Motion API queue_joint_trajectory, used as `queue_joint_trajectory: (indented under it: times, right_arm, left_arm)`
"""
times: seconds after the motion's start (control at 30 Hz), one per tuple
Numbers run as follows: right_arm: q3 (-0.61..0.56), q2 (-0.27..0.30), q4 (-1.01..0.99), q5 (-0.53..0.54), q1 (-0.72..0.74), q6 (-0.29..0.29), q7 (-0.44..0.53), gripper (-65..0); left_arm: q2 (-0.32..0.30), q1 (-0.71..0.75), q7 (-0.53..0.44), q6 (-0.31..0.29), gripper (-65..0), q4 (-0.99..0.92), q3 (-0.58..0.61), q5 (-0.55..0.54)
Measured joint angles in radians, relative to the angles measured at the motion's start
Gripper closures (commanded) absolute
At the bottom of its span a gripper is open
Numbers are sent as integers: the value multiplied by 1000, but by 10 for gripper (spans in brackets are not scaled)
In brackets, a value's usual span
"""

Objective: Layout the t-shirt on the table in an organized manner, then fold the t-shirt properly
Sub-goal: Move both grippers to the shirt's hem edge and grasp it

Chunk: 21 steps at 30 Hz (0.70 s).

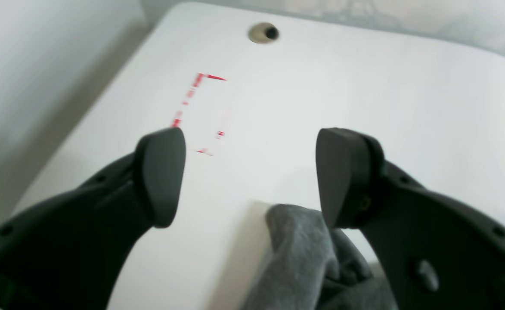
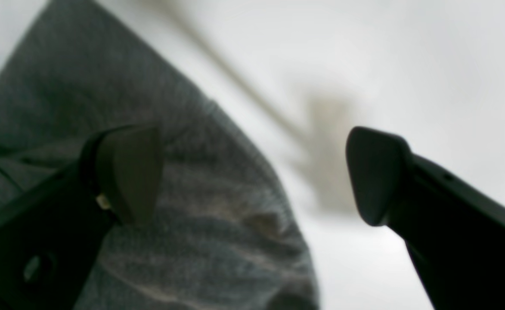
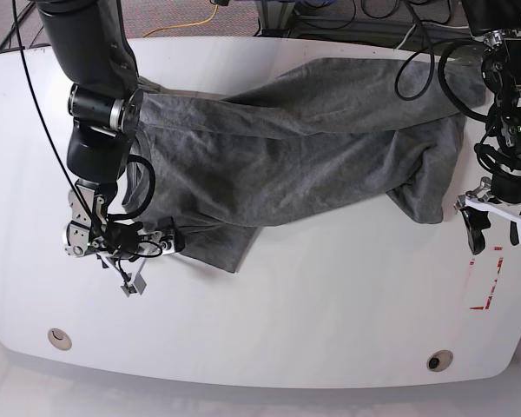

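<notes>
The t-shirt (image 3: pixel 304 139) — soft heather-grey knit, creased — sprawls across the far half of the glossy white table (image 3: pixel 286 321). Both the left gripper (image 1: pixel 252 176) and right gripper (image 2: pixel 252 172) gape — holding nothing.

Open end effector (image 1: pixel 252 178) above t-shirt (image 1: pixel 304 254)

A yellow cable (image 3: pixel 200 19) curves across speckled brownish carpet (image 3: pixel 169 10); just right of the yellow cable stand pale metal frame legs (image 3: pixel 273 13); farther right of it sprawls a tangle of black cables (image 3: pixel 356 17); well below it, along the bottom edge, runs pale grey floor (image 3: pixel 243 407).
</notes>
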Motion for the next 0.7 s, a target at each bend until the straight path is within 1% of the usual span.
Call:
queue_joint_trajectory:
  times: [0.1,0.43,0.6,0.7]
  right_arm:
    - [0,-9,8,11,-22,-4,33,-650]
    - [4,-39,36,35,-77,-3,89,-650]
    - [4,-53,46,39,-103,-3,113,-650]
    - [4,-66,49,62,-110,0,116,-650]
  left_arm:
    - [0,0,-2,1,-440,0,0,4]
    - [-1,0,-1,3,-440,0,-1,4]
    - [-1,0,-1,4,-440,-1,-1,6]
    - [-1,0,-2,3,-440,-10,-1,10]
